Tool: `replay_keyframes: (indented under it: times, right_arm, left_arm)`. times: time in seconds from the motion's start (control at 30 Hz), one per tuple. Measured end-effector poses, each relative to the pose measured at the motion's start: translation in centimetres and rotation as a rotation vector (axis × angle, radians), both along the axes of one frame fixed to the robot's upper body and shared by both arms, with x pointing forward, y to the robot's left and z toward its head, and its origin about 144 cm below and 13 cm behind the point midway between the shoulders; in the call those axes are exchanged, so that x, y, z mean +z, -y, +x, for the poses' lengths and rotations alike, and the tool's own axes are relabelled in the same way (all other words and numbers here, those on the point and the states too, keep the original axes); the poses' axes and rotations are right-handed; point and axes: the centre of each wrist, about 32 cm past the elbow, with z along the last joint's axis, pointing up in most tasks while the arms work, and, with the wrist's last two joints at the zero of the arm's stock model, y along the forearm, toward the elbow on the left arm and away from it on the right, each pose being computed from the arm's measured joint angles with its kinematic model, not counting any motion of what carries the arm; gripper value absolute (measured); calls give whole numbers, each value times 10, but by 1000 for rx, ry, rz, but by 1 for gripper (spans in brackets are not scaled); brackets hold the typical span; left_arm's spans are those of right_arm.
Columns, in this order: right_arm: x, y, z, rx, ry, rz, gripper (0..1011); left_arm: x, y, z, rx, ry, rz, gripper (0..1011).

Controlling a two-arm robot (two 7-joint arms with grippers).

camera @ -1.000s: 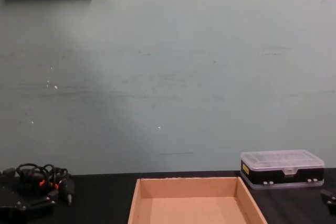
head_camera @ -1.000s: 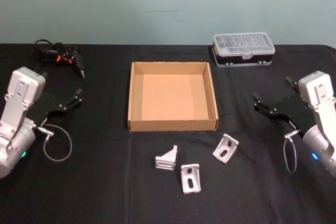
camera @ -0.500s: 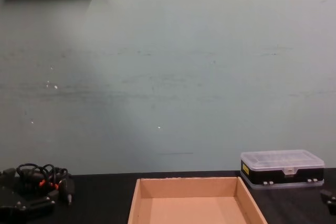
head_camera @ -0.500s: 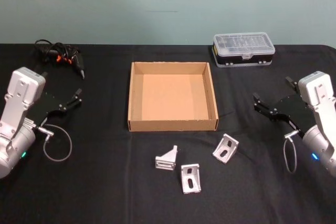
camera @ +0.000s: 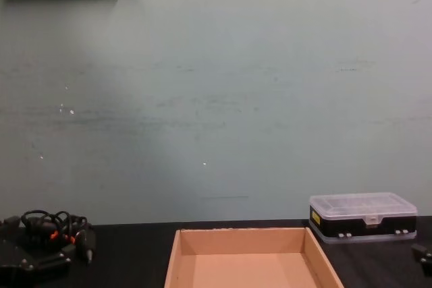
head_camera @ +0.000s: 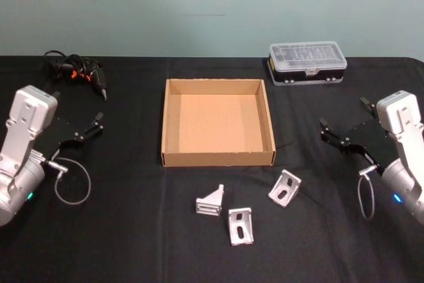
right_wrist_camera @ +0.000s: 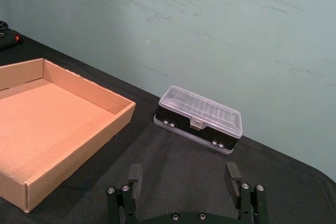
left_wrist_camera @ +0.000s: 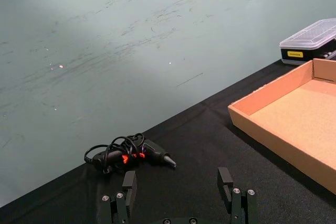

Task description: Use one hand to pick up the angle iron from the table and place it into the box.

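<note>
Fronting a teal wall [head_camera: 212, 4], matte black table [head_camera: 132, 230]

text: none legible | black case [left_wrist_camera: 310, 43]: yellow label [left_wrist_camera: 295, 54]; print too small to read

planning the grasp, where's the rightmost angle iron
Head view: the rightmost angle iron lies on the table, in front of the box near its right corner.

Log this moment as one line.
stage: before pickup | left gripper: open, left of box | right gripper: open, right of box | angle irons: three on table, outside box
</note>
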Motion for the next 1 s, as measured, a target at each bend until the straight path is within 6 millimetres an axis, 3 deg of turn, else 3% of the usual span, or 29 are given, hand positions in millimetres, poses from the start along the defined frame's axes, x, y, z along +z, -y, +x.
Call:
replay_keyframes:
  times: [0.47,1.0]
  right_arm:
    - [1,0,-1,1,-1,3,1004]
    - [33,-15,-49,97,-112,145,1004]
  left_arm:
    - [0,0,0,0,0,0,1011]
    - [0,0,0,0,0,0,1011]
